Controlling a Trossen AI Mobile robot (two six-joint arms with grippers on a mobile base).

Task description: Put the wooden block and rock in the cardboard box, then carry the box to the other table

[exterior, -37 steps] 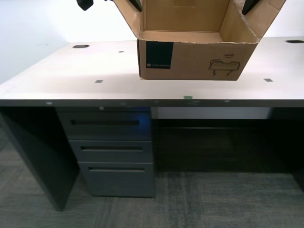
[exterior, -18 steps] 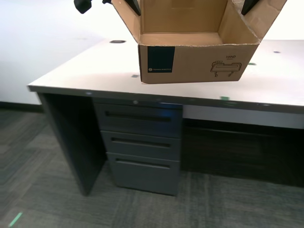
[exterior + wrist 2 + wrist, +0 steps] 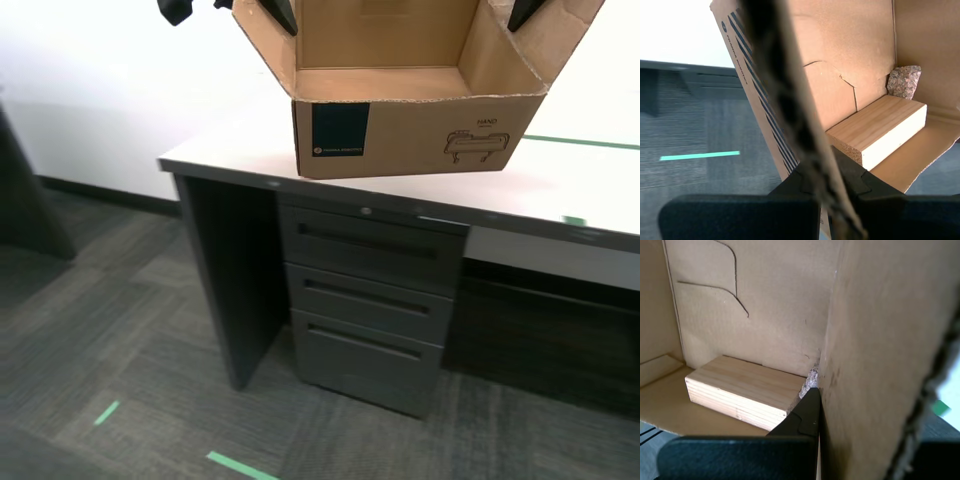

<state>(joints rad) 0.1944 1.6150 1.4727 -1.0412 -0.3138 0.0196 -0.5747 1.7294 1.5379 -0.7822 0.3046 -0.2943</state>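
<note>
One cardboard box [image 3: 410, 125], one wooden block [image 3: 880, 130], one rock [image 3: 903, 81]

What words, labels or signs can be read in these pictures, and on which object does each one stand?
"HAND": small print above the line drawing on the front of the cardboard box, barely readable.
Dark blue label on the box front: one line of pale text along its lower edge, too small to read.
Printed text beside the dark stripes on the box's outer wall in the second wrist view: too blurred to read.
No other text shows.
</note>
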